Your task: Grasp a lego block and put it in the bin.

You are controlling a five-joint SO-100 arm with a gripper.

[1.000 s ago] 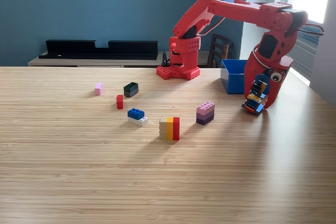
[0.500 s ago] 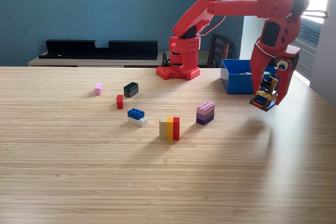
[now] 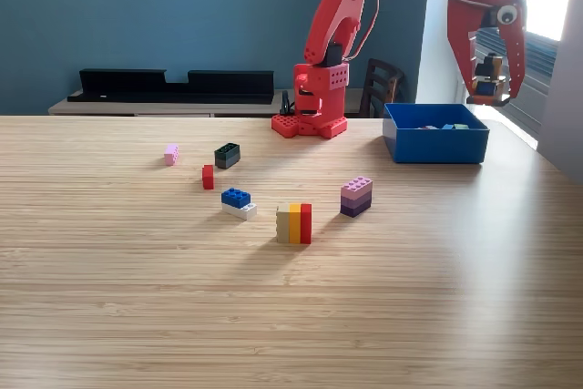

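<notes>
Red arm holding a block stack high above the bin.
Fingers [image 3: 488, 79] clamped on a small multicolour lego block stack [image 3: 490, 78], raised over the far right edge of the blue bin [image 3: 434, 146], which sits on the worktop [image 3: 291, 316] at the exterior view's right. Yellow-orange-red block [image 3: 294, 223], purple stack [image 3: 356, 196], blue-white block [image 3: 238, 202] lie loose mid-worktop.
</notes>
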